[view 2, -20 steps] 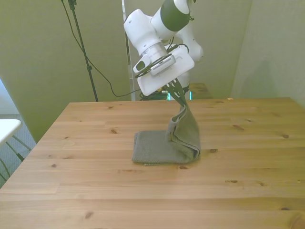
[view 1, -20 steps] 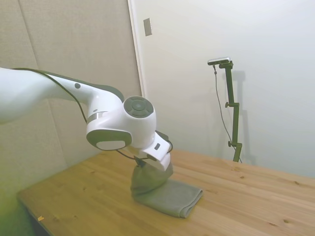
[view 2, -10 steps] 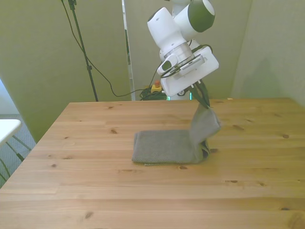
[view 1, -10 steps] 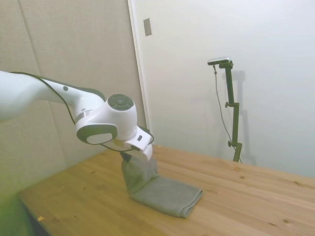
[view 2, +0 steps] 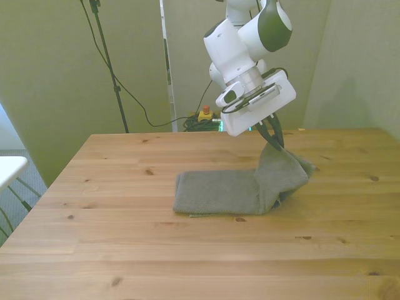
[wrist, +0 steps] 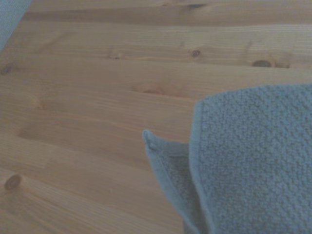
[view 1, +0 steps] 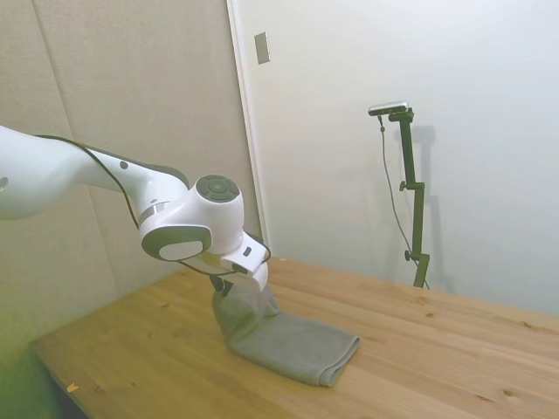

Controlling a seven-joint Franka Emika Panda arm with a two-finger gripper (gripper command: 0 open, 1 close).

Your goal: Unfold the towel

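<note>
The grey-green towel (view 2: 225, 192) lies on the wooden table (view 2: 125, 250), most of it flat, with its top layer lifted at the front view's right end. My gripper (view 2: 275, 142) is shut on that raised corner, holding it a little above the table and at the towel's right end. From the side, the towel (view 1: 297, 345) rises to the gripper (view 1: 229, 290) at its far-left end. The wrist view shows the towel's hemmed edge (wrist: 243, 156) hanging over bare wood.
A white surface (view 2: 9, 167) sits beyond the table at the front view's left. Bare table surrounds the towel on all sides. Cables and a stand rise behind the table's far edge.
The gripper has carried the held towel corner toward the front view's right and lower, peeling the upper layer over so it drapes outward instead of standing upright.
</note>
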